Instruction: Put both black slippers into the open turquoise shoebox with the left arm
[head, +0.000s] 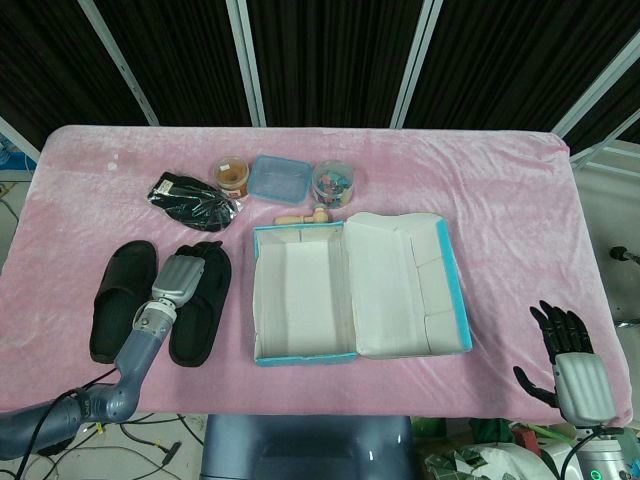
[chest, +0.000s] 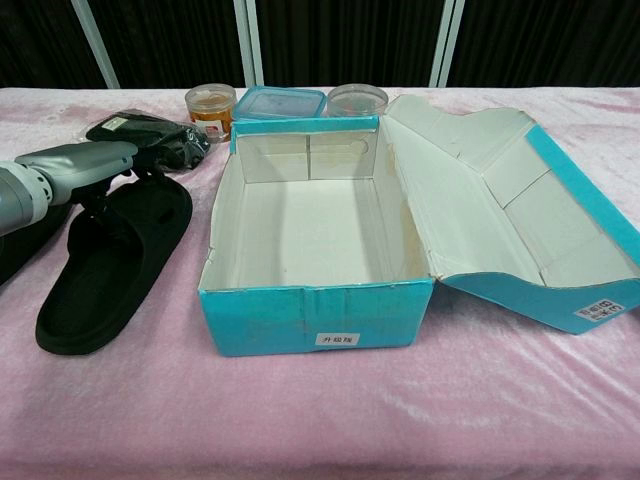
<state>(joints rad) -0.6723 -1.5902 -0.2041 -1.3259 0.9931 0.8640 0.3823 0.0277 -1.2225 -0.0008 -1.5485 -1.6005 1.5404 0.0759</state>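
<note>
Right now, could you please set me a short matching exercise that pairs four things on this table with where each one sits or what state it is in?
Things:
1. shoebox
2. left robot hand
3. right robot hand
4. blue-lidded container

Places or states:
A. over the table's near right corner, fingers spread, holding nothing
B. at the far edge, between two round tubs
C. open and empty, lid folded out to the right
D. on the strap of the slipper nearer the box

Pairs: 1-C, 2-D, 3-A, 4-B
</note>
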